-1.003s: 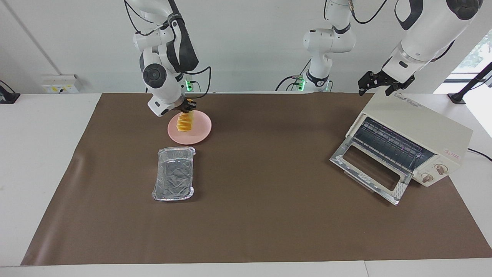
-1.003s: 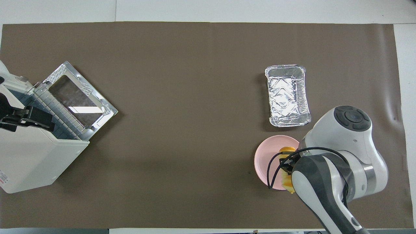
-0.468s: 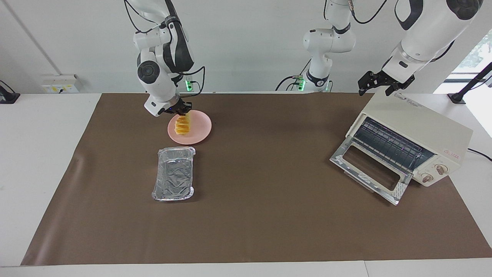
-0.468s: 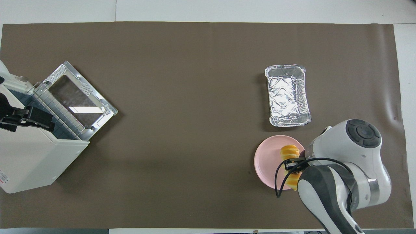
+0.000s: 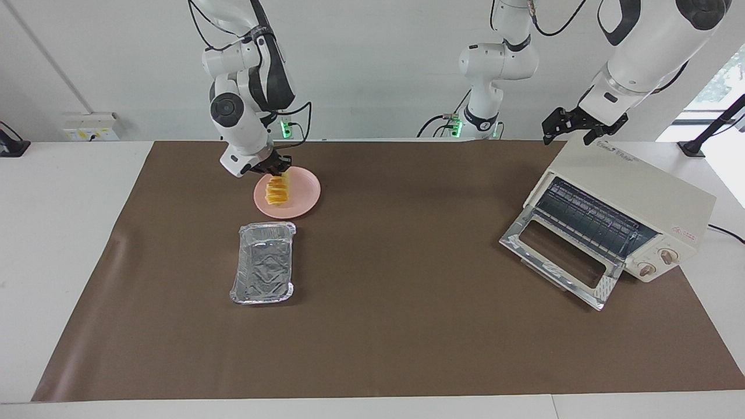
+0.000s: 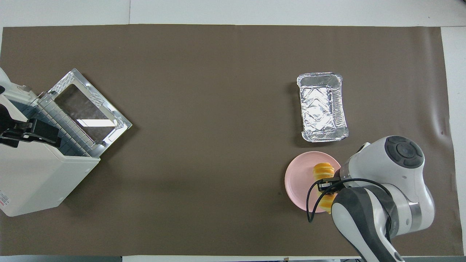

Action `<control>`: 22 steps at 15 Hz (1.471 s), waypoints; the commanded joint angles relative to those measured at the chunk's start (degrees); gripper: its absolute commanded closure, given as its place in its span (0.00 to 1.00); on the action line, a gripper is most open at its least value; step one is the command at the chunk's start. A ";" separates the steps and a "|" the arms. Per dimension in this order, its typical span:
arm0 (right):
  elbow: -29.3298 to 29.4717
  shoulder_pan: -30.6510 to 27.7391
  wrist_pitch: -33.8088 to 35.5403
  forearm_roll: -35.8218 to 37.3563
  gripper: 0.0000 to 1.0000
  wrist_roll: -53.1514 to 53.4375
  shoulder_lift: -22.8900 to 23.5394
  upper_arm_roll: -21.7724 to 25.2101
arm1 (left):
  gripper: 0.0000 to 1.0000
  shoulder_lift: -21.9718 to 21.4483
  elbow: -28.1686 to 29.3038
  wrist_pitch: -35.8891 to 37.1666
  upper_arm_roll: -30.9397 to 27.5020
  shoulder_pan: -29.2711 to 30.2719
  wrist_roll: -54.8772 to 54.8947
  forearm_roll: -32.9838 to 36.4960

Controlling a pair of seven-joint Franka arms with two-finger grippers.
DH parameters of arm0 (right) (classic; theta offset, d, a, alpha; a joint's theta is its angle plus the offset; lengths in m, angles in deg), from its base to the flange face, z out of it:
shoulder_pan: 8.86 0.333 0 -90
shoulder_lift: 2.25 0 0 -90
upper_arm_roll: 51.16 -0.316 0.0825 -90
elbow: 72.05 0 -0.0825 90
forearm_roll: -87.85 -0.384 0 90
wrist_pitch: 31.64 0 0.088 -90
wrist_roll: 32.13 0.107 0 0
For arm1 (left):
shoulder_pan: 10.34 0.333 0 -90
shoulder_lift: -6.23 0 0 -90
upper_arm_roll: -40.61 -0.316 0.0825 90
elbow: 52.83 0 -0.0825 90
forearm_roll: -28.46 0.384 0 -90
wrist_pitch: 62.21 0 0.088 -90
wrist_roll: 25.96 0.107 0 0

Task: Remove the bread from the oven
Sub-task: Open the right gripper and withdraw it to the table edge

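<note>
The bread (image 5: 276, 191), a golden ridged loaf, lies on a pink plate (image 5: 305, 192) toward the right arm's end of the table. My right gripper (image 5: 278, 170) is down at the loaf's middle and is shut on it. In the overhead view the bread (image 6: 323, 170) shows partly under the right gripper (image 6: 328, 184). The cream-white oven (image 5: 634, 192) stands at the left arm's end, its glass door (image 5: 561, 256) folded down and its wire rack bare. My left gripper (image 5: 573, 129) waits open above the oven's top (image 6: 36, 133).
A crinkled silver foil tray (image 5: 263, 263) lies empty on the brown mat, just farther from the robots than the plate; it also shows in the overhead view (image 6: 322, 106). The open oven door (image 6: 87, 109) juts out over the mat.
My right gripper has lowered the bread from just above the pink plate down onto it. The left arm has not moved.
</note>
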 commanded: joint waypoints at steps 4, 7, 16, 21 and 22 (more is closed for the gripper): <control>-1.28 0.19 -1.21 0.25 0.81 0.31 -1.31 -0.24 | 0.00 -0.42 -0.04 0.34 0.24 0.59 0.24 -0.47; -1.20 1.25 -1.39 0.25 0.41 1.45 -1.23 -0.24 | 0.00 -0.42 -0.04 0.26 0.24 0.59 0.24 -0.47; 14.60 -4.10 7.82 0.78 0.00 1.37 1.24 -0.07 | 0.00 -0.42 -0.04 0.34 0.24 0.50 0.24 -0.38; 26.20 -9.29 13.54 5.77 0.00 -2.22 1.32 0.02 | 0.00 -0.42 -0.04 0.26 0.24 0.50 0.24 -0.47; 28.31 -9.56 15.20 7.27 0.00 -4.93 1.32 0.11 | 0.00 -0.42 -0.04 0.34 0.24 0.50 0.24 -0.38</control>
